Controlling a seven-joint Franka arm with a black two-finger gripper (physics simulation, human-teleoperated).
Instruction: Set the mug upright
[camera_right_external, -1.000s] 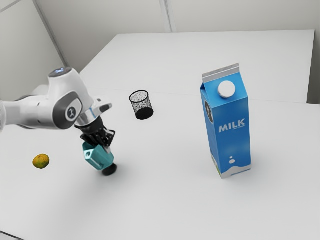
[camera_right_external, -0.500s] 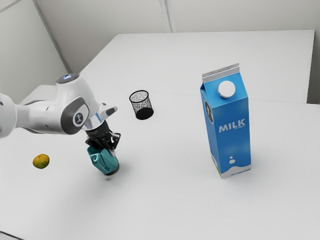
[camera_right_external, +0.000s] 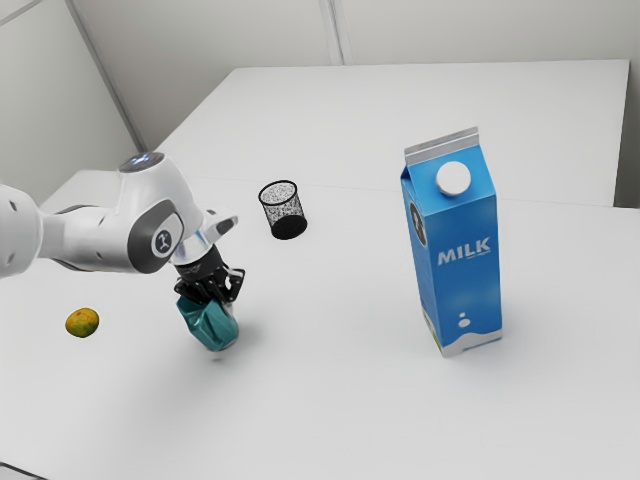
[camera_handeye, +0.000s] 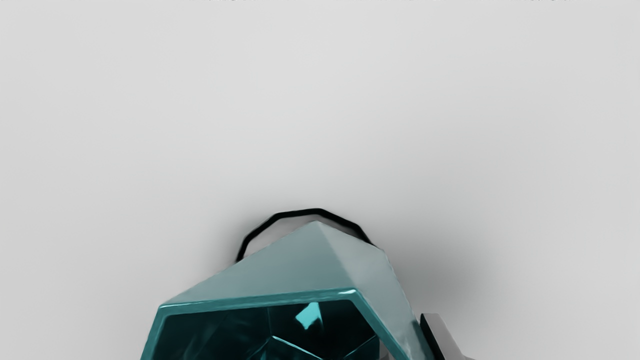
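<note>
Lowering toward the desk (camera_right_external: 350, 410) at this slant could strike one base edge first. The tall milk carton (camera_right_external: 462, 265) stands well apart, so little threatens it. The teal mug (camera_right_external: 212, 328) leans, mouth up toward the exterior view's left; whether its base touches, I cannot tell. Release now would likely topple it. The gripper (camera_right_external: 219, 297) pinches its wall near the rim, a narrow hold that may let it swivel.
</note>
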